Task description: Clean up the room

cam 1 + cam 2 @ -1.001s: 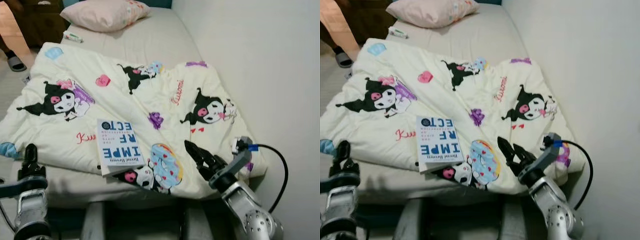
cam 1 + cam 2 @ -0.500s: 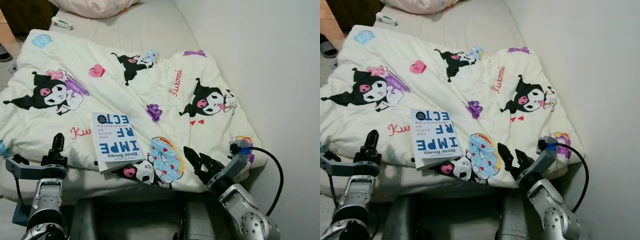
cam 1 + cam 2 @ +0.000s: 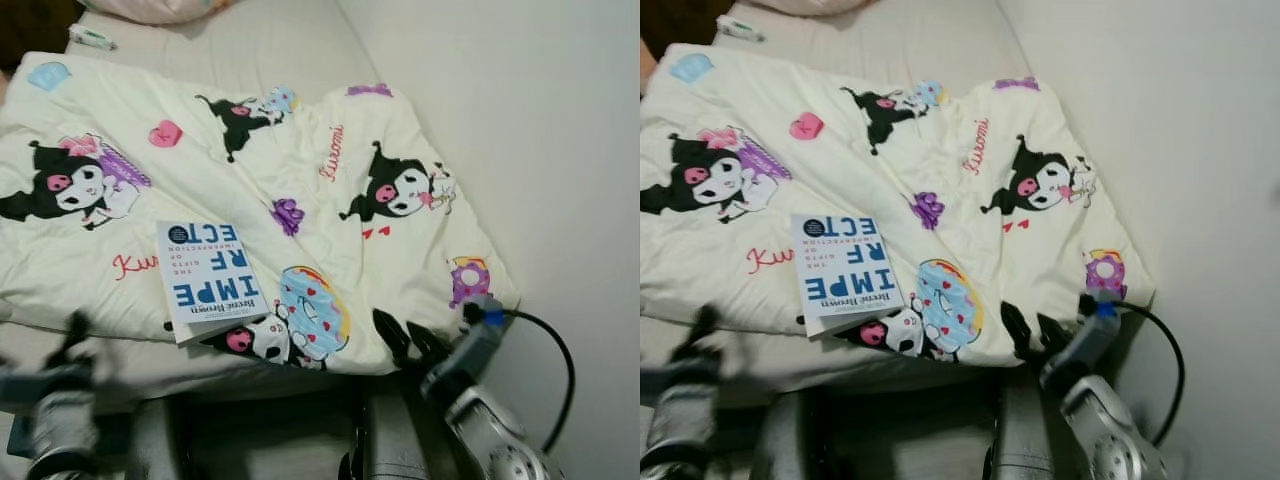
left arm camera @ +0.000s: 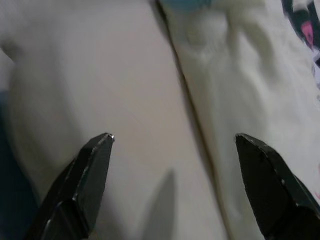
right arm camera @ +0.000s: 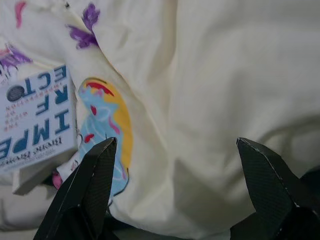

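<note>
Book near blanket front edge; right gripper spread beside.

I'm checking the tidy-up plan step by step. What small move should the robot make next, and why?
Probably swing the open right gripper right and down, away from the book. It lies loose on the blanket near the bed's front edge, while that gripper hangs empty just off the blanket's hem.

A blanket covers the bed, its right edge along the wall. A book lies on the blanket near the bed's front edge.
</note>
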`<state>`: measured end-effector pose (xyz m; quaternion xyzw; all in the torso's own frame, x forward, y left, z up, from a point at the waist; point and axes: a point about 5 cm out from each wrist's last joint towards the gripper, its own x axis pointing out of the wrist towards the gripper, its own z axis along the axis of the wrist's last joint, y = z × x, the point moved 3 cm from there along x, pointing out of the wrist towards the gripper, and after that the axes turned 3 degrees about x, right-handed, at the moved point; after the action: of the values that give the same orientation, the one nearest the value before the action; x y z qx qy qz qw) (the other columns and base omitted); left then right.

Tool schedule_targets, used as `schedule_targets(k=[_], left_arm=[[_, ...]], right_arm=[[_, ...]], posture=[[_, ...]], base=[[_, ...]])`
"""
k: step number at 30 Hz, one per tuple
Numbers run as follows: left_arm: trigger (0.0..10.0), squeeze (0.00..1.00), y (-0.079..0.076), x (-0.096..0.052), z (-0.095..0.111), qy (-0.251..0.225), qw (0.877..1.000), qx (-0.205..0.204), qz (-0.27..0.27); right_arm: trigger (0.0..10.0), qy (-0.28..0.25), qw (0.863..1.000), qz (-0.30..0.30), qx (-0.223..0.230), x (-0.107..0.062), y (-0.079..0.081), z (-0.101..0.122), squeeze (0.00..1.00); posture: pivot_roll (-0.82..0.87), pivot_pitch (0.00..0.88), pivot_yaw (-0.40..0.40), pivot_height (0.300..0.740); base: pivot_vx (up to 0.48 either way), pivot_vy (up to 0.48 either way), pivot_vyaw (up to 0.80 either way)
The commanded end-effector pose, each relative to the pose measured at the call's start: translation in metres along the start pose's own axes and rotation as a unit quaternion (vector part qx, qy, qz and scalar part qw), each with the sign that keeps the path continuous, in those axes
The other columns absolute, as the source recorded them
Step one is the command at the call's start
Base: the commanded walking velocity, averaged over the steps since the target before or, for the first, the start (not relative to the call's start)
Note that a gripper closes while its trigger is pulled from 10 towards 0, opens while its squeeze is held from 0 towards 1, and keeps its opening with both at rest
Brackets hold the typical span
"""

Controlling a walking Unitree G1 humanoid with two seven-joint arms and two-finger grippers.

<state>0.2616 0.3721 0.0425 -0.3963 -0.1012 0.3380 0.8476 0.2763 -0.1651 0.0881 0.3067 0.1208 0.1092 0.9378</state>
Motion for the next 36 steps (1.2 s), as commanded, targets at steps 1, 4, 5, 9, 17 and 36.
schedule_targets(k=[1, 4, 5, 9, 17, 36], left_arm=[[10.0, 0.0, 0.009, 0.0, 0.022, -0.029, 0.999, 0.038, 0.014], [10.0, 0.0, 0.009, 0.0, 0.022, -0.029, 0.999, 0.038, 0.014], [10.0, 0.0, 0.002, 0.005, 0.041, -0.048, 0.997, 0.065, -0.003], [10.0, 0.0, -0.012, 0.012, 0.043, -0.047, 0.996, 0.063, -0.032], [10.0, 0.0, -0.068, 0.035, 0.034, -0.018, 0.993, 0.042, -0.113], [10.0, 0.0, -0.055, 0.042, 0.044, -0.026, 0.999, -0.001, -0.044]], right_arm=[[10.0, 0.01, 1.0, -0.015, 0.005, -0.009, -0.007, -0.005, 0.0], [10.0, 0.01, 1.0, -0.015, 0.005, -0.009, -0.007, -0.005, 0.0], [10.0, 0.02, 1.0, -0.019, 0.004, -0.015, -0.01, -0.009, 0.0], [10.0, 0.024, 1.0, -0.019, 0.003, -0.019, -0.009, -0.01, 0.0], [10.0, 0.034, 0.999, -0.033, 0.003, -0.036, -0.011, -0.014, 0.0], [10.0, 0.056, 0.995, -0.082, -0.012, -0.078, -0.027, -0.009, 0.0]], posture=[[-0.11, 0.371, -0.114, 0.526], [-0.11, 0.371, -0.114, 0.526], [-0.1, 0.389, -0.124, 0.526], [-0.11, 0.397, -0.127, 0.526], [-0.13, 0.456, -0.131, 0.526], [-0.19, 0.561, -0.153, 0.526]], base=[[0.0, 0.0, 0.0], [0.0, 0.0, 0.0], [0.0, 0.0, 0.0], [0.0, 0.0, 0.0], [0.0, 0.0, 0.0], [0.0, 0.0, 0.0]])
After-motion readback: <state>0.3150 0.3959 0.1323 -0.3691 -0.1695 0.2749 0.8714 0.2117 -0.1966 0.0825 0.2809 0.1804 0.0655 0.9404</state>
